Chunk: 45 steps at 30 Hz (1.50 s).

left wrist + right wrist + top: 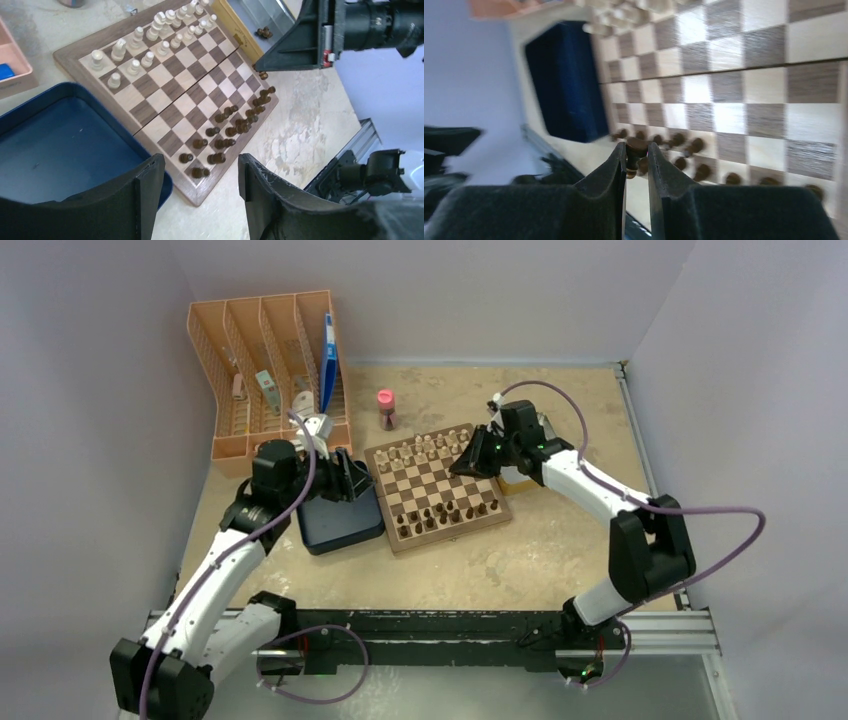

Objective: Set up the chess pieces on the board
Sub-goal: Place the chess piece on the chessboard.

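Observation:
The wooden board (437, 486) lies mid-table, with cream figures on its far rows and several dark brown chess pieces (445, 514) on its near rows. My right gripper (462, 462) hangs over the board's far right part, shut on a dark brown chess piece (636, 149) held between its fingertips (620, 155). My left gripper (352, 478) is open and empty, above the dark blue box (338, 520) at the board's left edge. In the left wrist view the board (165, 95) and its dark pieces (227, 132) lie beyond the spread fingers (145, 185).
An orange file rack (265, 370) stands at the back left. A pink bottle (385, 408) stands behind the board. A yellow-rimmed tray (240, 40) with two dark pieces sits to the right of the board. A metal rail (450, 635) runs along the near edge.

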Available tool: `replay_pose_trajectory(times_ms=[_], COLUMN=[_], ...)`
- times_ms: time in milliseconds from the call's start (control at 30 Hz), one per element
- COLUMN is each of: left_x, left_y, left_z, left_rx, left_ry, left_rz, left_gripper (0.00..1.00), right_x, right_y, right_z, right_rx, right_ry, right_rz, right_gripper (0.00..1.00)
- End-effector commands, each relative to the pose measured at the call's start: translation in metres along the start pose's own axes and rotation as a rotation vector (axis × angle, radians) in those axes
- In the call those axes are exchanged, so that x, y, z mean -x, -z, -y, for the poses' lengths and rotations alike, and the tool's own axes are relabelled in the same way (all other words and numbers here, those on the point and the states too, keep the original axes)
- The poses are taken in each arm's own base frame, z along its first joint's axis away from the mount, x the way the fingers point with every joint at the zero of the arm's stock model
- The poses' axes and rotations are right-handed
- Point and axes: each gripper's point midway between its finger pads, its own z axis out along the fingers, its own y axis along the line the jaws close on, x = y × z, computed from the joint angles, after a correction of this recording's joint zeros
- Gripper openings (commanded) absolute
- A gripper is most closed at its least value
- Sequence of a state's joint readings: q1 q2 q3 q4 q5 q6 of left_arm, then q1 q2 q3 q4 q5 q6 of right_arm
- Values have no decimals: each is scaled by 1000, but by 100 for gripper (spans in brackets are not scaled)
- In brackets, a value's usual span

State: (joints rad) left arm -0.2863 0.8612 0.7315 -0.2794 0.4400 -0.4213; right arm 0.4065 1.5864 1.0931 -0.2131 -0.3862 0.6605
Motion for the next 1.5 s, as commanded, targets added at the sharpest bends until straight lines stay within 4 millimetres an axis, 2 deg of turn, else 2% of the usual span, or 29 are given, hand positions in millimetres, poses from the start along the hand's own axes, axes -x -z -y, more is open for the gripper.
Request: replay_pose_trajectory(times_ms=[0, 133, 300, 433, 567, 767, 1133, 1333, 1467], left_x=[54, 69, 75, 70, 60, 59, 64, 63, 64], left_y=[-16, -44, -74, -94, -108, -115, -113, -116, -116], left_z=[36, 66, 98, 119, 131, 133, 135, 134, 134], left_rx=[-111, -114, -171, -182, -195, -174, -152, -145, -146], left_ry=[7, -102, -141, -200, -251, -265, -277, -285, -291], left_rz=[150, 244, 315, 345, 354, 386, 419, 417, 423], left_gripper=[54, 54, 52, 49, 45, 45, 41, 34, 21], right_x=[24, 26, 25, 22, 23, 22, 24, 24, 22], right_y=[30, 47, 68, 80, 84, 85, 80, 81, 79], right_z=[-70, -93, -109, -116, -119, -121, -114, -115, -112], right_rx=[296, 404, 497, 548, 566, 585, 577, 581, 579], right_ry=[-111, -171, -235, -279, -298, -297, -307, -305, -304], right_rz=[113, 124, 145, 154, 158, 149, 159, 162, 165], right_gripper=[15, 15, 15, 14, 14, 14, 13, 13, 13])
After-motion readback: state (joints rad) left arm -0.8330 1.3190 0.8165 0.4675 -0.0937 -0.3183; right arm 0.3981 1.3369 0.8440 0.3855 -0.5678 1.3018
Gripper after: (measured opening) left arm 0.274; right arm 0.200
